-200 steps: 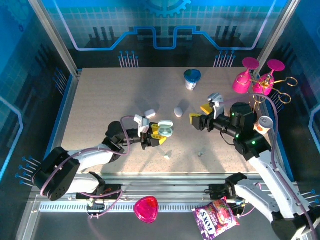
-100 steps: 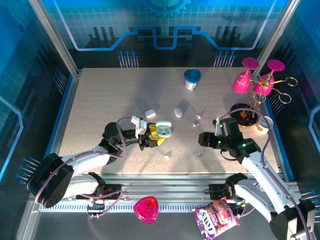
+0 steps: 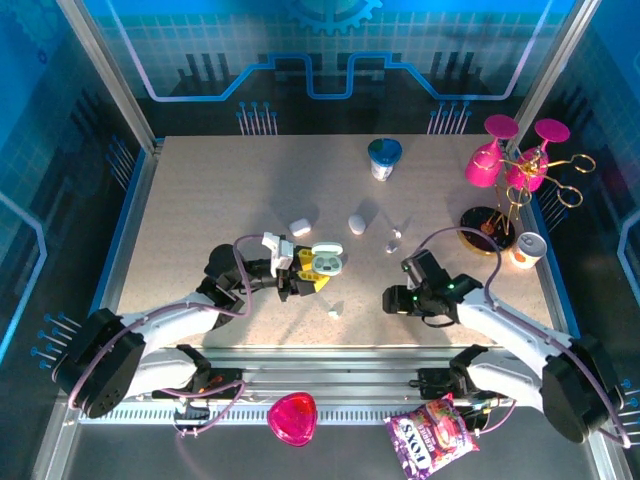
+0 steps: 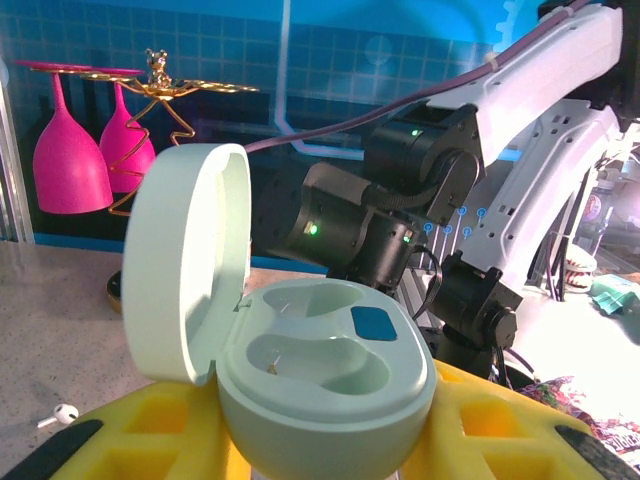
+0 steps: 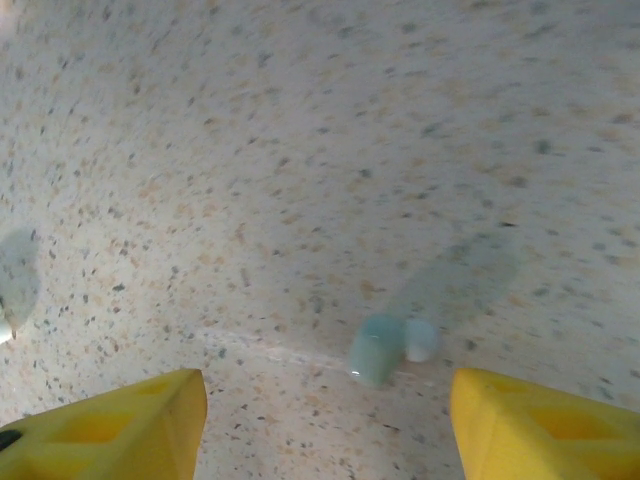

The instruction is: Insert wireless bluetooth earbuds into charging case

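Pink glasses (image 3: 484, 165) (two) far right — snack bag (image 3: 432, 437) off table's near edge.

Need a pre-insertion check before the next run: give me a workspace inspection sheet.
Surface: speckled table, no spills seen.
Job's things: charging case open, sockets look empty; loose earbud lying on the table; second earbud near the front edge; closed case and another closed case behind.
Clutter: blue-lidded cup, pink glasses on a gold stand, can, snack bag.
Grippers: left gripper shut on the charging case; right gripper open, fingers either side of the loose earbud, not touching.
Cables: purple cable arching off each arm, no snag seen.
Surroundings: blue wall panels, metal frame.
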Action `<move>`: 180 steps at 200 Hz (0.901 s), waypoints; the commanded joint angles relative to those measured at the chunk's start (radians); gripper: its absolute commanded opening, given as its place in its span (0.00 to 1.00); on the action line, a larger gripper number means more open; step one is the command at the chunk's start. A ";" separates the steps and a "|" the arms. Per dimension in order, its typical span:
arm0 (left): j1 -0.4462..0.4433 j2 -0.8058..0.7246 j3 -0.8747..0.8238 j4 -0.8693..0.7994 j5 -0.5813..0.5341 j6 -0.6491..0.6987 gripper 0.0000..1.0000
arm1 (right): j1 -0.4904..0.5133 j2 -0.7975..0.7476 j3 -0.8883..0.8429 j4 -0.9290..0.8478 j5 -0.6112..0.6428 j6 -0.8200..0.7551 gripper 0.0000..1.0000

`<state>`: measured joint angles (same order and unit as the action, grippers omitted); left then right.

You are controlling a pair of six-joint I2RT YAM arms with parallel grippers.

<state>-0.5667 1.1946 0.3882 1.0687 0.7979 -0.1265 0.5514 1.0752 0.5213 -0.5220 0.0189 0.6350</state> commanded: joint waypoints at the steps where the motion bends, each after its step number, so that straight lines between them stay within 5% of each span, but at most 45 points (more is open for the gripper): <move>1: 0.005 -0.042 0.009 -0.015 0.005 0.032 0.32 | 0.059 0.065 0.074 0.049 0.003 -0.078 0.64; 62: 0.005 -0.105 0.007 -0.096 -0.003 0.065 0.32 | 0.096 0.164 0.144 0.012 0.004 -0.150 0.57; 121: 0.005 -0.130 0.020 -0.087 0.007 0.036 0.32 | 0.183 0.396 0.335 0.099 -0.294 -0.416 0.54; 180: 0.004 -0.182 0.016 -0.152 -0.002 0.052 0.32 | 0.221 0.628 0.491 0.110 -0.424 -0.500 0.51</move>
<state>-0.5667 1.0367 0.3882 0.9440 0.7982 -0.0971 0.7521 1.6405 0.9630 -0.4145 -0.3161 0.2024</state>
